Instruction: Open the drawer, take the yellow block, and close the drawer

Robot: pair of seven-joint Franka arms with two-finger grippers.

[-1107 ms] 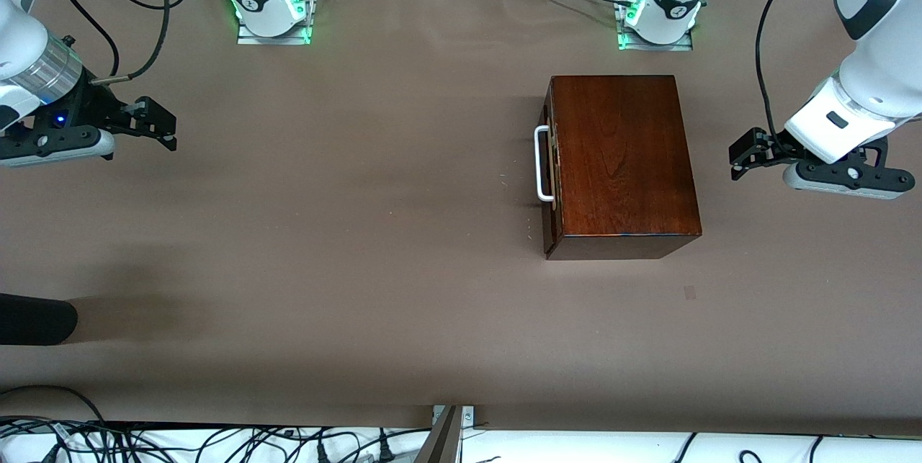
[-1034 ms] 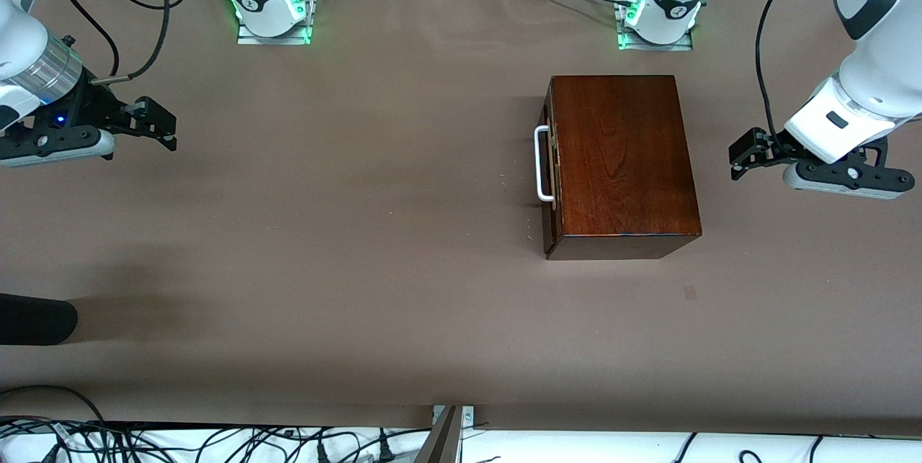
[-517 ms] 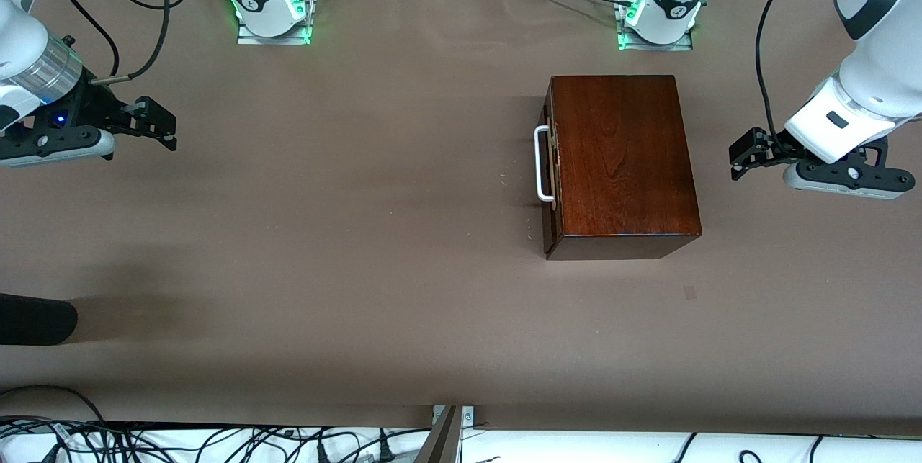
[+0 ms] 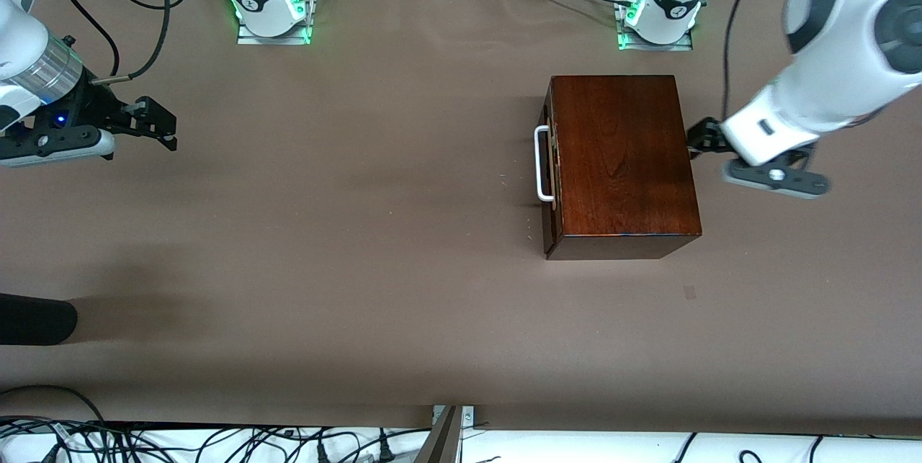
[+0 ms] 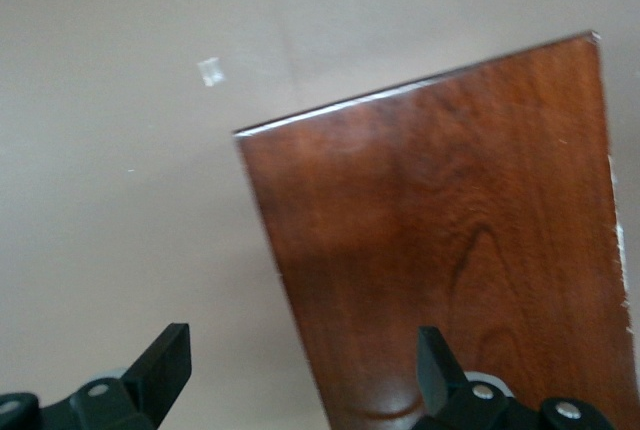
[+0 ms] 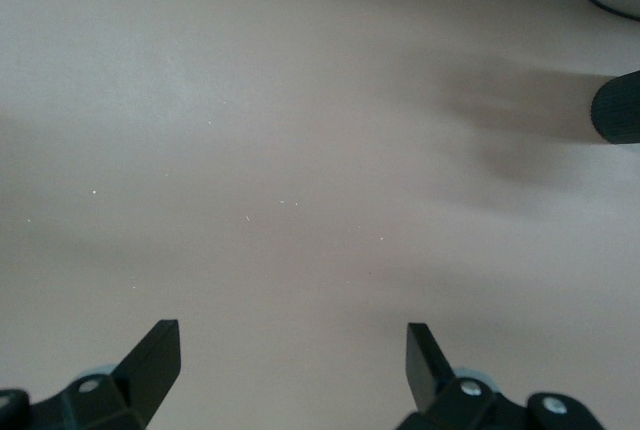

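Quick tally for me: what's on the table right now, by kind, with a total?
Wooden box with closed drawer: 1
White loop handle: 1
Open grippers: 2, left gripper beside the box, right gripper waiting at its own end
Yellow block: 0 in sight
Total: 4

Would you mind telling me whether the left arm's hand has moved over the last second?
Yes. The left hand, open, has shifted toward the wooden box and now hangs at its edge, opposite the white handle; earlier it hung well clear of the box.
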